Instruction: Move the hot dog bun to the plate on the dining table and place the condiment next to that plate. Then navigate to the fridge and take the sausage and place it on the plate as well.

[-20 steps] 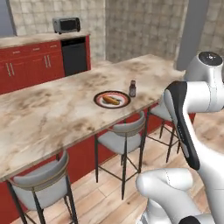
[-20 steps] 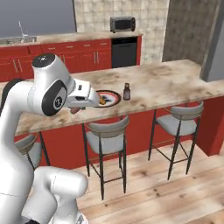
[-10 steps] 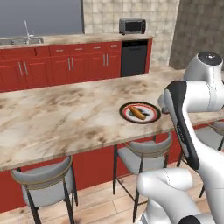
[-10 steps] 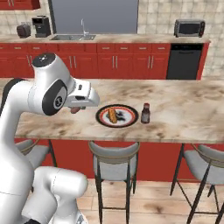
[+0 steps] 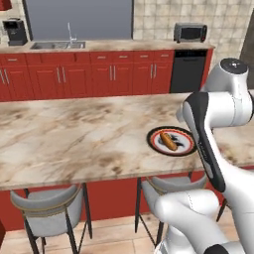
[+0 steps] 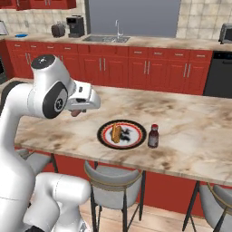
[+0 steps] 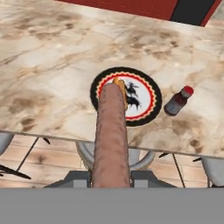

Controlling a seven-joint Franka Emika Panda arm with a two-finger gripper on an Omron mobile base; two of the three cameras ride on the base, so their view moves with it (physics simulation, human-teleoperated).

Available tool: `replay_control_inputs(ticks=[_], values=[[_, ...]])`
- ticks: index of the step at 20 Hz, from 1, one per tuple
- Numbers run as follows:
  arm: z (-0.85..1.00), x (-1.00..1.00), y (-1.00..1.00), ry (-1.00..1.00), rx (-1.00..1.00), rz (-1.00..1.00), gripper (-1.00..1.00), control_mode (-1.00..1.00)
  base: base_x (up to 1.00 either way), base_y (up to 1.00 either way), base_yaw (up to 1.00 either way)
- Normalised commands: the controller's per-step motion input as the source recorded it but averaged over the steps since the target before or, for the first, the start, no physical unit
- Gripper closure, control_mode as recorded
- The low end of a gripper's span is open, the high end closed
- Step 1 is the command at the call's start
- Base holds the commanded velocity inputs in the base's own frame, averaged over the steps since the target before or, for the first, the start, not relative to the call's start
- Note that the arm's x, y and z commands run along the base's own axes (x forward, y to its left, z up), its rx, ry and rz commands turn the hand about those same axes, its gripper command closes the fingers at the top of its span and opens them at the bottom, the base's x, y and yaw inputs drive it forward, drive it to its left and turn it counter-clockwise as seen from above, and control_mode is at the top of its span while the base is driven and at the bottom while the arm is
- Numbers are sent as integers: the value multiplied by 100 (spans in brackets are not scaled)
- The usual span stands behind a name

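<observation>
sausage (image 7: 110, 135) clamped in end effector (image 7: 109, 177), above plate (image 7: 148, 107)

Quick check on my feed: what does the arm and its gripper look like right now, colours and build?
The arm is glossy white with rounded, bulbous links and dark grey round joint caps, one at the shoulder-like joint. The white hand ends boxy, with small grey markings on its side. The gripper shows grey finger bases. No cables visible.

The plate (image 6: 122, 134) lies on the marble bench (image 6: 190, 122), the hot dog bun (image 6: 116, 132) on its left half; the condiment (image 6: 153, 136) stands upright just beside the plate's right rim; grey stools (image 6: 115, 181) below.
</observation>
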Motion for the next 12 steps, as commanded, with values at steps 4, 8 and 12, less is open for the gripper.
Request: replay_control_inputs(ticks=[4,8,12], values=[[0,0,0,0,0,0,100,100,83,-42,1],[0,0,0,0,0,0,100,100,90,-33,0],[-20,36,-31,11,2,0,100,-100,34,-23,0]])
